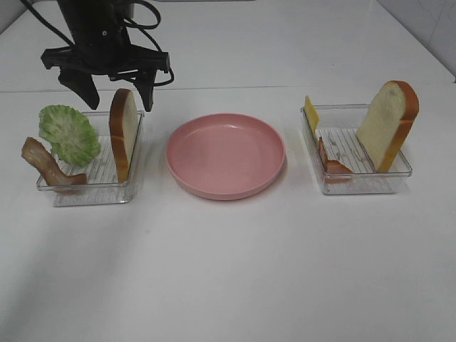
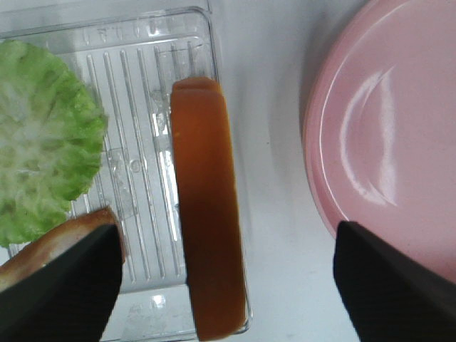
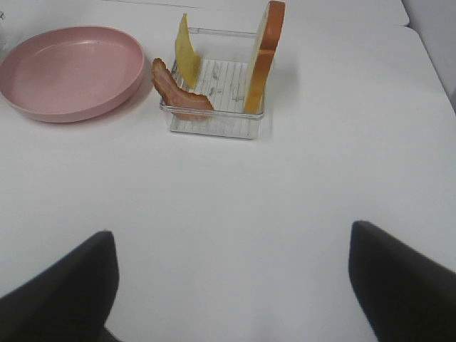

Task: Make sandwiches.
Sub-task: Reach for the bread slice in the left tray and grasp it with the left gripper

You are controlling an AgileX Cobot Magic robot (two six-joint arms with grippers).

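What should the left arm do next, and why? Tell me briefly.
Probably lower the left pincer straight down and close on the bread slice: its jaws stand open over the upright slice in the tray, and the plate holds nothing.

left tray [image 1: 96,187]: lettuce [image 1: 69,134], bacon [image 1: 50,165], bread [image 1: 125,132] | centre: plate [image 1: 221,191] | right tray [image 1: 360,185]: cheese [image 1: 311,112], other bacon [image 1: 333,165], other bread [image 1: 387,122]

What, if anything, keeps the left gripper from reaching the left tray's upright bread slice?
Probably nothing, so yes: the left gripper hangs open above the bread slice, which stands clear of the lettuce.
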